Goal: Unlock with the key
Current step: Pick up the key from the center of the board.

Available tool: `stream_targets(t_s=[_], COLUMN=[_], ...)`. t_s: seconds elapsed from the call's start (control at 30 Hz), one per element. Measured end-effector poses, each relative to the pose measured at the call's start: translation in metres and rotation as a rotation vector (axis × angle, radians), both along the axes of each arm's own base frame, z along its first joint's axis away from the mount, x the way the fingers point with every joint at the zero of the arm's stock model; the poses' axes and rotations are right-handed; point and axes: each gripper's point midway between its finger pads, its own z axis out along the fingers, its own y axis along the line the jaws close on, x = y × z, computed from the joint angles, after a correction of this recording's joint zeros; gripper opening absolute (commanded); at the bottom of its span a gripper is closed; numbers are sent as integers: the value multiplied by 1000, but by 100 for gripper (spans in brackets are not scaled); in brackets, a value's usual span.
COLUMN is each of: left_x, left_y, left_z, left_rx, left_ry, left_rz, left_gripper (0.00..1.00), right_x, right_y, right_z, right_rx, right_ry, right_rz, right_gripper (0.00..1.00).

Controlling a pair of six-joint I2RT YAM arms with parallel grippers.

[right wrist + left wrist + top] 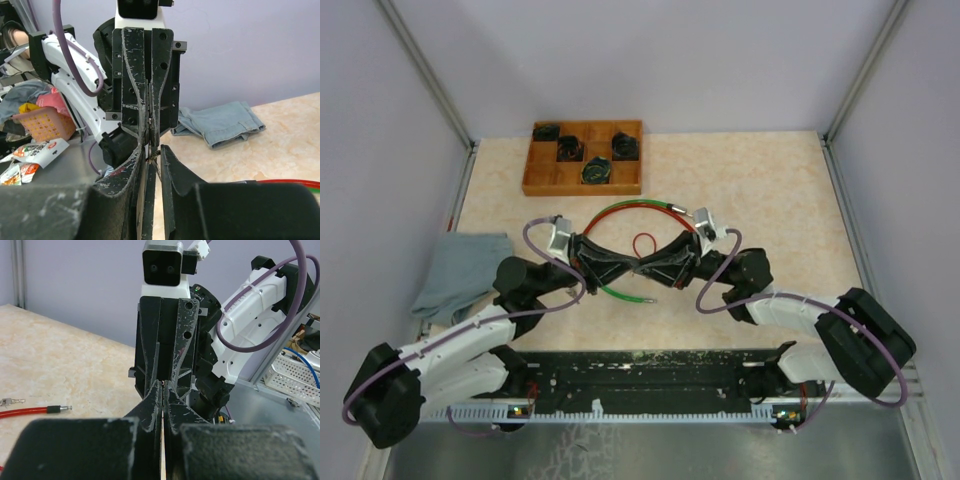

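My two grippers meet tip to tip above the table's middle. The left gripper is shut, with only a tiny pinkish speck at its tips that I cannot identify. The right gripper stands narrowly closed around a thin dark flat piece with a brass-coloured bit at the fingertips. Whether that piece is the lock I cannot tell. A small silver cable connector lies on the table beside the metal-tipped end of a red cable.
A red-and-green cable arcs behind the grippers. A small red loop and a green cable end lie close by. A wooden compartment tray sits at the back left. A blue cloth lies at the left edge.
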Motion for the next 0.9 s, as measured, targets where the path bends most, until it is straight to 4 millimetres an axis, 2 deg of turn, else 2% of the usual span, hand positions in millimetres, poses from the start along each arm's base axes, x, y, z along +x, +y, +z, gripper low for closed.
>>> stream_targets(t_s=[0.27, 0.63, 0.73, 0.9], left_x=[2, 2, 2, 4], left_y=[3, 5, 5, 7], left_z=[1, 0, -2, -3], left_rx=[-11, -15, -14, -19], left_ry=[-3, 0, 5, 13], left_rz=[30, 38, 39, 58], left_gripper=[0, 0, 0, 0], right_x=[2, 2, 2, 0], right_y=[-1, -1, -1, -4], right_z=[2, 2, 1, 4], right_rx=[2, -3, -7, -11], right_ry=[9, 15, 19, 11], right_rz=[-13, -16, -17, -27], right_gripper=[0, 0, 15, 21])
